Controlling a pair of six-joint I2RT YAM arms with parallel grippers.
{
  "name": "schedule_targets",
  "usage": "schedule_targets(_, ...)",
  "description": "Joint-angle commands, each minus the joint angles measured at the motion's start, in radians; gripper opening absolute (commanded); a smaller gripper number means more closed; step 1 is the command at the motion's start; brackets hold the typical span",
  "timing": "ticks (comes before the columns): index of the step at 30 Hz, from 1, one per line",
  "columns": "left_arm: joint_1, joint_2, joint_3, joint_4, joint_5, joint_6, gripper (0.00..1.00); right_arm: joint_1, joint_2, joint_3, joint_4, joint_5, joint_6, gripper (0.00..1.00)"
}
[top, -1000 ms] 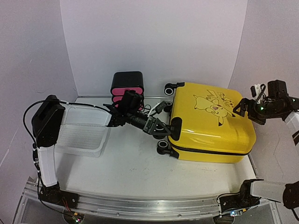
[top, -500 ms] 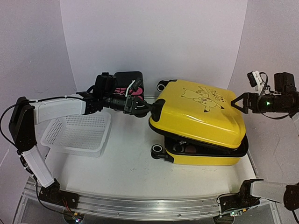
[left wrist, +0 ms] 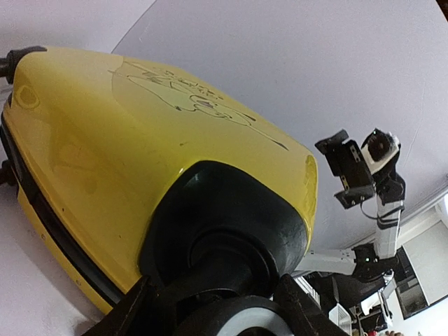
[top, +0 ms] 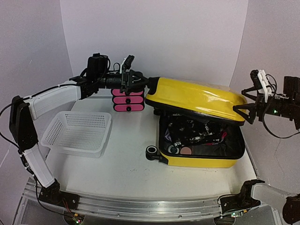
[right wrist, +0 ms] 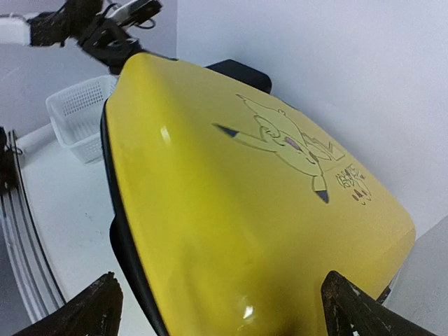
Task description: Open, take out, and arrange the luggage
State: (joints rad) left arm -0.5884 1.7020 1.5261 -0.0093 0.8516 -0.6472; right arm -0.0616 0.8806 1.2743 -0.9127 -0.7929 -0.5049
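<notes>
The luggage (top: 199,161) is a yellow hard-shell suitcase lying on the table with its lid (top: 197,97) lifted and tilted, showing several dark and pink items (top: 192,133) inside. My left gripper (top: 146,86) is shut on the black wheel (left wrist: 241,318) at the lid's left end and holds that end up; its fingers (left wrist: 133,311) sit on both sides of the wheel. My right gripper (top: 241,101) stands wide open at the lid's right end, and in the right wrist view the drawn lid (right wrist: 245,210) fills the space between its fingertips (right wrist: 91,308).
A white mesh basket (top: 77,133) sits at the left of the table. A black-and-pink drawer box (top: 127,101) stands by the back wall, under my left arm. One wheel (top: 152,150) of the lower shell sticks out to the left.
The lid went from closed to lifted high, uncovering the contents. My left gripper rose up and back with the wheel it holds. My right gripper rose along the lid's right end.
</notes>
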Motion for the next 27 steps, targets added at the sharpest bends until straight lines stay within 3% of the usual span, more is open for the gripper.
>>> schedule_targets(1, 0.032, 0.001, 0.185, 0.149, -0.105, -0.097, 0.12, 0.006, -0.041, -0.027, 0.018, -0.065, -0.323, 0.98)
schedule_targets(5, 0.03, 0.053, 0.294, 0.15, -0.147, -0.137, 0.12, 0.009, -0.045, -0.072, 0.057, -0.066, -0.44, 0.98)
schedule_targets(10, 0.03, 0.099, 0.376, 0.151, -0.193, -0.146, 0.12, 0.009, -0.101, -0.255, 0.542, 0.368, -0.214, 0.98)
schedule_targets(17, 0.03, 0.16, 0.464, 0.149, -0.213, -0.166, 0.11, 0.008, -0.015, -0.292, 0.739, 0.725, -0.179, 0.98)
schedule_targets(25, 0.03, 0.172, 0.491, 0.15, -0.222, -0.174, 0.11, 0.003, 0.141, -0.249, 0.893, 0.644, -0.044, 0.98)
schedule_targets(27, 0.03, 0.175, 0.499, 0.15, -0.224, -0.172, 0.12, -0.001, 0.18, -0.236, 0.942, 0.616, 0.005, 0.94)
